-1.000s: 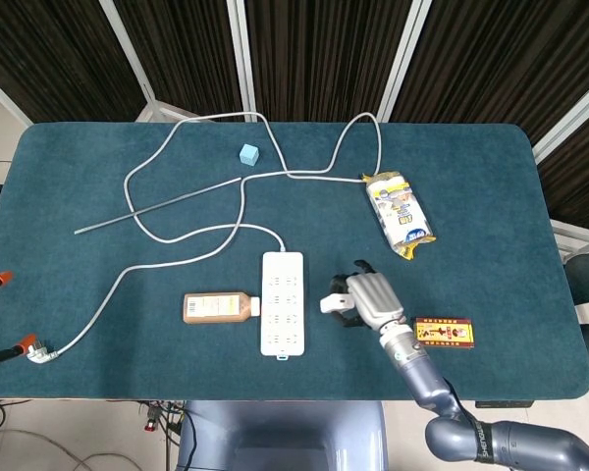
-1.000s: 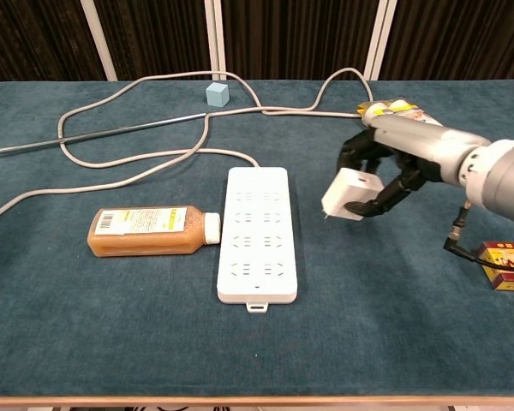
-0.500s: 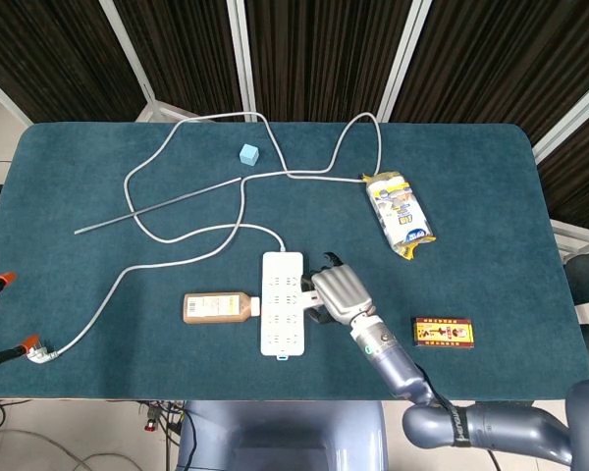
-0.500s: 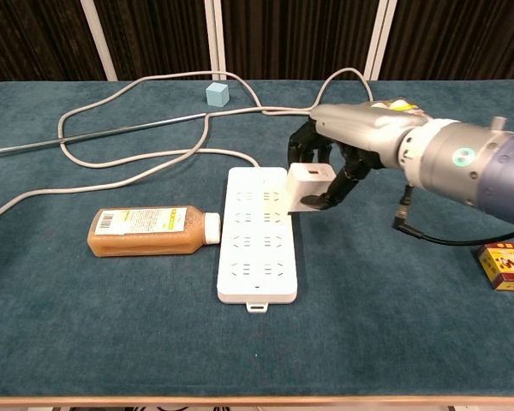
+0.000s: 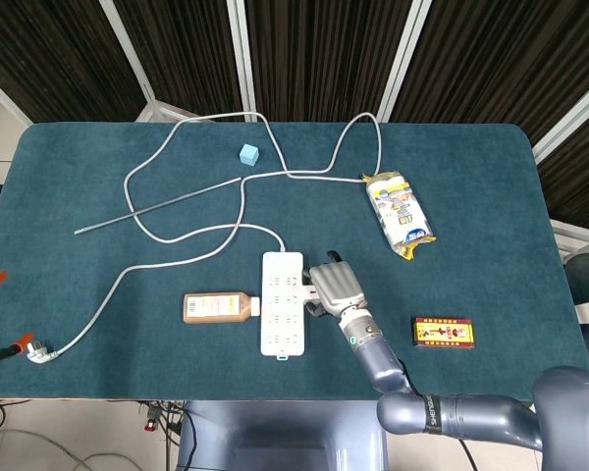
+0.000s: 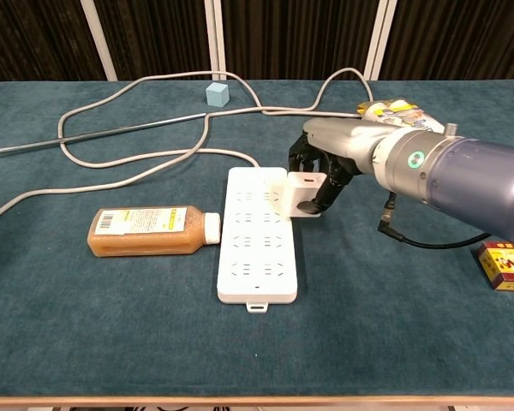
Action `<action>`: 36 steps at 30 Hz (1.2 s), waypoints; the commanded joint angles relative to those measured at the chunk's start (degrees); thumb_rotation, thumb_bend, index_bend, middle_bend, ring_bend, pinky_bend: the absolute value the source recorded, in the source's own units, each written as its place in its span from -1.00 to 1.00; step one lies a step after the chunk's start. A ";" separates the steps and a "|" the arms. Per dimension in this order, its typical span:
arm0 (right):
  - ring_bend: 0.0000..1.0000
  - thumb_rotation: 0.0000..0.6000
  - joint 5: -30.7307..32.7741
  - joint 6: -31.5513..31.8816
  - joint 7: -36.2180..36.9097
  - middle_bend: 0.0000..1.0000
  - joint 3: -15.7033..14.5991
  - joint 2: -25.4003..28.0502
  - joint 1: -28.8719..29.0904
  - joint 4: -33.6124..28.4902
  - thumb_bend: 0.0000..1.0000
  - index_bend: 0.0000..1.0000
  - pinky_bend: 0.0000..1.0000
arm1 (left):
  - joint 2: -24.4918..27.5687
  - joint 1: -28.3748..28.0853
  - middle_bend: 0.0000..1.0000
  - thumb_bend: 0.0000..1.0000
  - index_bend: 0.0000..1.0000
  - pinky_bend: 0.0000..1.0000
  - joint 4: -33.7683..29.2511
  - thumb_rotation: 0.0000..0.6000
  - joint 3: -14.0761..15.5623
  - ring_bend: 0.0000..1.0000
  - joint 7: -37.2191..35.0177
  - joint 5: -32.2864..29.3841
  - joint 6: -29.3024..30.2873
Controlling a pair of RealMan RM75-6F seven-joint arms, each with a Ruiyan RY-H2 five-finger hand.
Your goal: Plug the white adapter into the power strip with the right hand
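The white power strip [image 5: 282,316] [image 6: 257,241] lies flat at the table's front middle, its cord running off to the back. My right hand [image 5: 336,286] [image 6: 324,163] grips the white adapter [image 6: 295,193] [image 5: 311,290], which hangs over the strip's right edge near its upper half. In the chest view the adapter looks just above or touching the strip's surface; whether its pins are in a socket cannot be told. My left hand shows only at the far left edge of the head view.
An amber bottle [image 5: 216,307] [image 6: 150,230] lies left of the strip, cap toward it. A snack bag [image 5: 400,215] sits behind my right hand, a red box [image 5: 447,332] [image 6: 506,264] to the front right, a blue cube [image 5: 247,154] at the back. The grey cord [image 5: 177,235] loops across the left half.
My right hand has carried the adapter leftward from the bare cloth to over the strip's right edge, and it now sits lower and closer to the sockets.
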 commanded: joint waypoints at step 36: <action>-0.07 1.00 6.90 5.99 -2.11 0.17 0.41 -3.05 5.09 -0.96 0.03 0.47 -0.72 | 0.25 -0.06 -1.00 -0.82 -0.62 -1.00 -0.13 1.00 -0.12 -1.00 -0.24 -0.31 -0.47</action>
